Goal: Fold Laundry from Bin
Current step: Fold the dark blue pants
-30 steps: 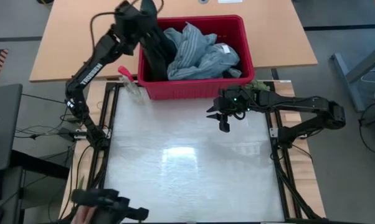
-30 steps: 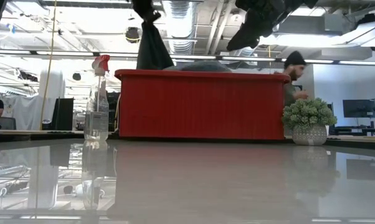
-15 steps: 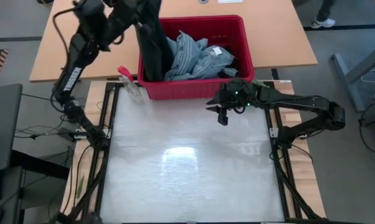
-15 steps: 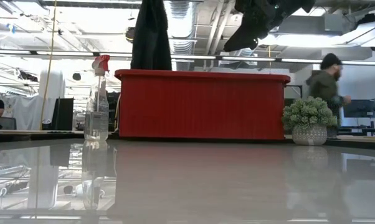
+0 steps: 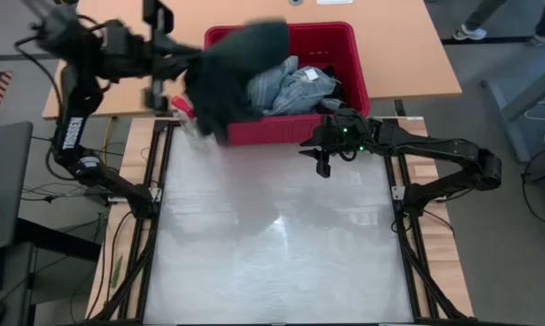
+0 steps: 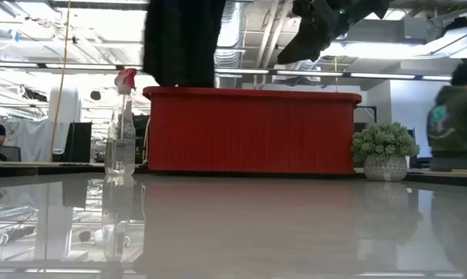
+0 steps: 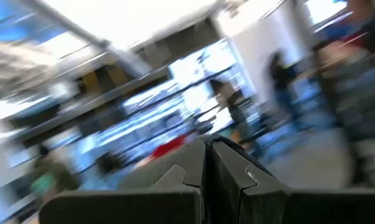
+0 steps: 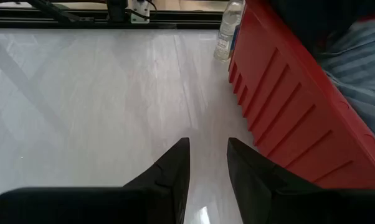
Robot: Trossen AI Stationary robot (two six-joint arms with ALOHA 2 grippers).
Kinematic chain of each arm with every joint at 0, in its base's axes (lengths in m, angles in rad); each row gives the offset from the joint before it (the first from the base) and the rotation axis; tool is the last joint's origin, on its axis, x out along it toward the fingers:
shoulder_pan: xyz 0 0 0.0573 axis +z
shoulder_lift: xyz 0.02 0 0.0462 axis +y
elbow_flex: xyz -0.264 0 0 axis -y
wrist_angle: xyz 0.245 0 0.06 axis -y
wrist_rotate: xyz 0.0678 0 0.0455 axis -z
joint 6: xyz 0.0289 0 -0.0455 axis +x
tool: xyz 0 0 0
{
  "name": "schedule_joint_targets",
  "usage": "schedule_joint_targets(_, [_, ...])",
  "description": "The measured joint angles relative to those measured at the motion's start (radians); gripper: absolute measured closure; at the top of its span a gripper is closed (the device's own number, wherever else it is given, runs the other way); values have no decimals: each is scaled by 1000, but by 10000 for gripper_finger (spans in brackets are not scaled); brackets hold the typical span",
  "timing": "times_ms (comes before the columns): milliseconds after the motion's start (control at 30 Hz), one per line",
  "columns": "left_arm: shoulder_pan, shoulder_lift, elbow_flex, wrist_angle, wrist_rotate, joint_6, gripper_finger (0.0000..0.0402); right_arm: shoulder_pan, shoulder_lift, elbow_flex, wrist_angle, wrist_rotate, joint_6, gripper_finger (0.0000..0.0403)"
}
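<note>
The red bin [image 5: 349, 41] stands at the table's far edge with light blue denim and striped laundry [image 5: 295, 81] heaped inside. A dark garment [image 5: 227, 77] hangs in the air over the bin's left end [image 6: 179, 39], with my left gripper [image 5: 175, 65] raised and shut beside it. In the left wrist view the shut fingers [image 7: 208, 142] point up into the room. My right gripper [image 5: 322, 165] hovers open above the table, just in front of the bin's near wall [image 8: 281, 106], with nothing between its fingers [image 8: 207, 142]. My left gripper holds the dark garment by its upper end [image 5: 193, 68], coming at it roughly level from the table's left. The wrist view shows dark cloth at the fingertips, but the exact hold cannot be told. The garment hangs slack below, lifted above the bin's rim.
A clear spray bottle with a red trigger [image 6: 121, 132] stands at the bin's left near corner. A small potted plant [image 6: 385, 147] sits at its right near corner. The pale tabletop [image 5: 272, 244] lies in front of the bin. People move in the room behind.
My left gripper has risen and swung toward the table's left, tipping from pointing down to above level. The dark garment has come up with it out of the bin's left end. It now hangs higher and spreads out over the bin's left near corner.
</note>
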Motion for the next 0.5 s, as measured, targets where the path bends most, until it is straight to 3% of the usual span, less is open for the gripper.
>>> schedule_joint_targets(133, [-27, -33, 2, -69, 64, -24, 401, 3, 0, 0, -11, 0, 12, 271])
schedule_joint_targets(333, [-60, -28, -12, -539, 39, 197, 401, 30, 0, 0, -63, -1, 55, 271])
schedule_joint_targets(500, [-136, -16, -185, -672, 18, 267, 401, 53, 0, 0, -109, -2, 99, 271])
